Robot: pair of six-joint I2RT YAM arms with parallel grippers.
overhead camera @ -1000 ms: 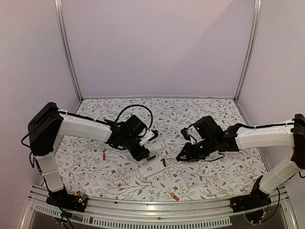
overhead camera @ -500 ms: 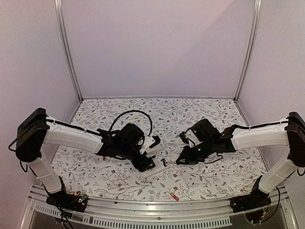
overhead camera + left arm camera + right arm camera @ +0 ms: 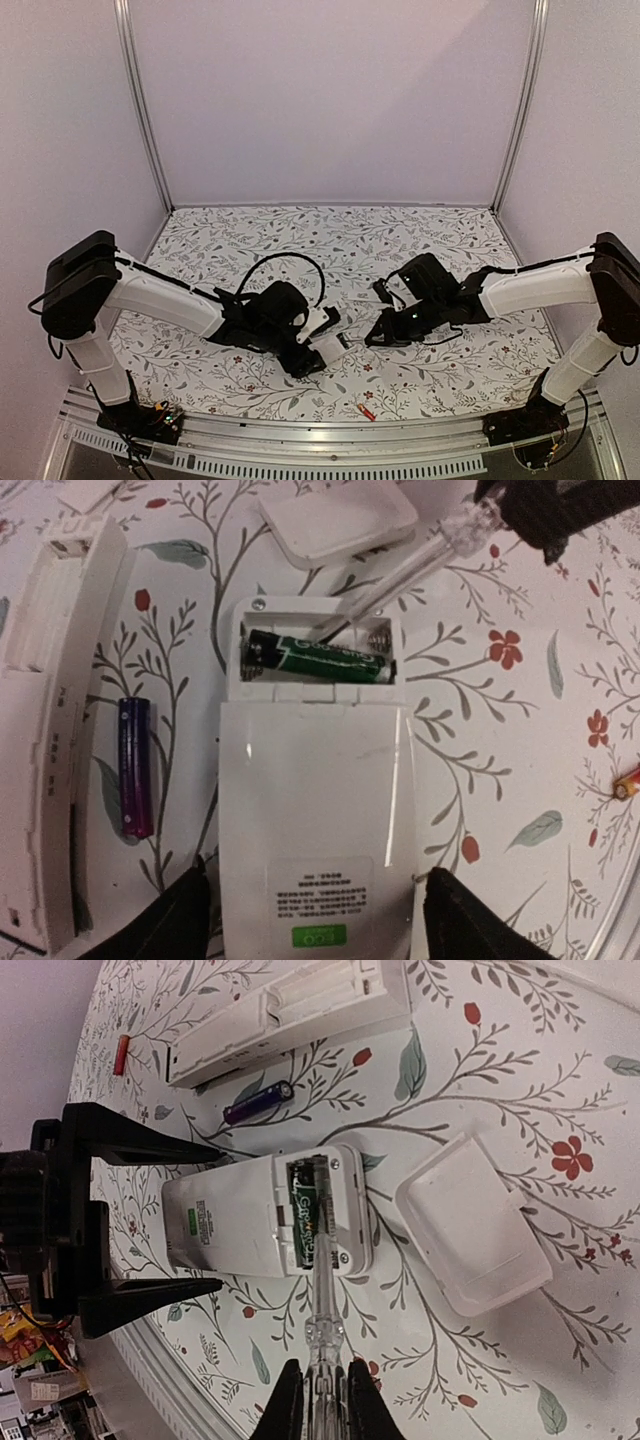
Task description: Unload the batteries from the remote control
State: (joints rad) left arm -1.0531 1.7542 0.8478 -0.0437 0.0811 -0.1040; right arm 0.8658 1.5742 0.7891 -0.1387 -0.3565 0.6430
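We see a table (image 3: 430,240) covered in white cloth printed with leafy sprigs and small red flowers, enclosed by plain lilac walls (image 3: 330,100) and slim aluminium posts (image 3: 140,110), with an aluminium rail (image 3: 300,430) along its near edge. A white rounded-rectangular plastic lid (image 3: 470,1225) lies flat on the cloth, near a clear-handled screwdriver (image 3: 319,1310).

Two white remotes (image 3: 315,810) (image 3: 40,730), four batteries (image 3: 315,658) (image 3: 135,767) (image 3: 120,1053) (image 3: 628,782), two loose covers (image 3: 335,520) (image 3: 88,492), one screwdriver (image 3: 322,1340).

I see a floral-print table cover (image 3: 420,235). Plain lilac walls (image 3: 330,100) rise behind and beside it, metal posts (image 3: 141,100) at its far corners, aluminium rail (image 3: 330,430) along its near edge. Soft, even light.
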